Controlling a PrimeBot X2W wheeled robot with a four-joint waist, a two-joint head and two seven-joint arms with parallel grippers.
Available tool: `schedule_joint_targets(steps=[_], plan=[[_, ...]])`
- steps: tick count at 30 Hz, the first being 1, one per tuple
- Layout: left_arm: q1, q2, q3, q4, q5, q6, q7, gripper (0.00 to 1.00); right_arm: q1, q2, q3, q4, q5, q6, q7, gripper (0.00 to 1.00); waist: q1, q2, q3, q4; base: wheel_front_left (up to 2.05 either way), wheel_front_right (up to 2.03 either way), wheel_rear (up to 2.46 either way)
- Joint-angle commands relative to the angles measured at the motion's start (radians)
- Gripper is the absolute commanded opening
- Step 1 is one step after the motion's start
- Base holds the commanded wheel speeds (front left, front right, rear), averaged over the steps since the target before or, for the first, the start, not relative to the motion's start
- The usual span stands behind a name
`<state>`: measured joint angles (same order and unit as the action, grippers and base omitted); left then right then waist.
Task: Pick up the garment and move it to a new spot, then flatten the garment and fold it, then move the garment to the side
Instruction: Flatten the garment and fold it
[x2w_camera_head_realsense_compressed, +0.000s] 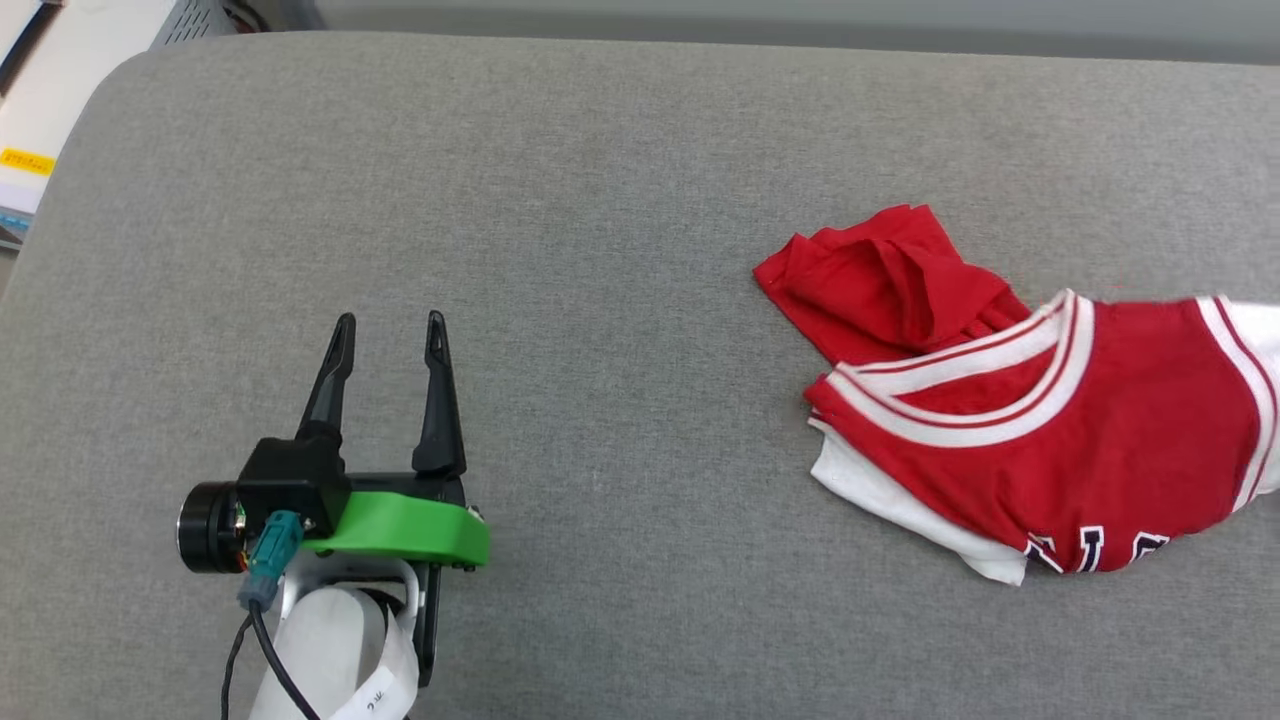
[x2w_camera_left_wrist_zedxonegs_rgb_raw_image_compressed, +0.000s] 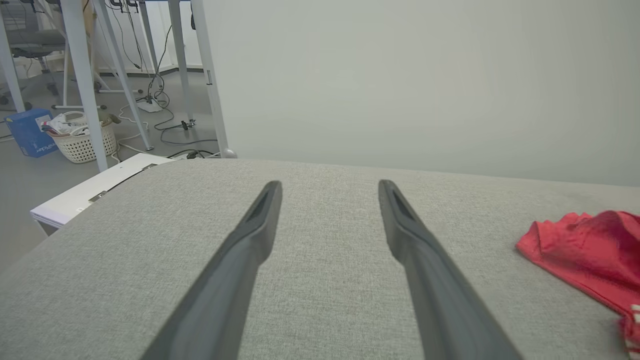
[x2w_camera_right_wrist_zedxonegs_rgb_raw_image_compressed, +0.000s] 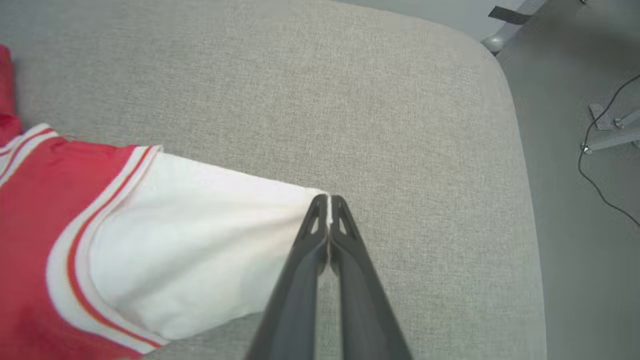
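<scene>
Closest in, the right gripper (x2w_camera_right_wrist_zedxonegs_rgb_raw_image_compressed: 329, 198) has its fingers pressed together on the outer corner of the white sleeve (x2w_camera_right_wrist_zedxonegs_rgb_raw_image_compressed: 200, 240), a sliver of cloth showing between the tips. From that pinch the garment (x2w_camera_head_realsense_compressed: 1040, 430) runs leftward across the grey padded table (x2w_camera_head_realsense_compressed: 600, 200), crumpled, its bunched red end towards the left gripper (x2w_camera_head_realsense_compressed: 390, 318), which hovers well apart, jaws wide and empty. Only bare fabric lies between. Beyond the table edge, a laundry basket (x2w_camera_left_wrist_zedxonegs_rgb_raw_image_compressed: 82, 140) sits on the floor.

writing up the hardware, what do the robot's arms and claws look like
The left claw has two long dark tapered fingers on a black block, a green bracket, a teal plug with a black cable, and a pale forearm. The right claw shows matching dark slotted fingers.
</scene>
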<state>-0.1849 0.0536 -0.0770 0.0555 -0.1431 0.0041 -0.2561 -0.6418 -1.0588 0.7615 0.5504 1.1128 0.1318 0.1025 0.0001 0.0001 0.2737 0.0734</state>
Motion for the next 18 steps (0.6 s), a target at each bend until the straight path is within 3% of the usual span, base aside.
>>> schedule_joint_targets(steps=[1, 4, 9, 14, 16, 18], plan=[[0.011, -0.003, 0.004, 0.000, 0.012, -0.004, -0.006, 1.00, 0.042, 0.003, -0.012, 0.033, 0.025, -0.001, -0.010, 0.00, -0.0001, -0.0001, -0.004, -0.015, 0.00, 0.00, 0.00], [0.008, -0.003, 0.000, 0.002, 0.014, -0.007, -0.006, 1.00, 0.107, 0.021, -0.024, 0.105, 0.062, -0.001, -0.001, 0.00, -0.0001, -0.0001, 0.007, -0.017, 0.00, 0.00, 0.00], [-0.006, -0.003, -0.012, 0.006, 0.014, -0.009, -0.006, 1.00, 0.196, 0.106, -0.039, 0.244, 0.120, -0.001, -0.001, 0.00, -0.0001, -0.0001, 0.030, -0.011, 0.00, 0.00, 0.00], [-0.010, -0.003, -0.012, 0.015, 0.016, -0.010, -0.006, 1.00, 0.210, 0.169, -0.044, 0.315, 0.128, -0.001, -0.030, 0.00, -0.0001, -0.0001, 0.030, -0.010, 0.00, 0.00, 0.00], [-0.006, -0.003, -0.006, 0.021, 0.018, -0.011, -0.006, 1.00, 0.194, 0.180, -0.056, 0.322, 0.117, -0.001, -0.088, 1.00, -0.0001, -0.0001, 0.016, -0.014, 0.00, 0.00, 0.00], [-0.002, -0.003, 0.001, 0.027, 0.021, -0.014, -0.006, 1.00, 0.176, 0.174, -0.063, 0.321, 0.084, -0.001, -0.174, 1.00, -0.0001, -0.0001, -0.003, -0.018, 0.00, 0.00, 0.00]])
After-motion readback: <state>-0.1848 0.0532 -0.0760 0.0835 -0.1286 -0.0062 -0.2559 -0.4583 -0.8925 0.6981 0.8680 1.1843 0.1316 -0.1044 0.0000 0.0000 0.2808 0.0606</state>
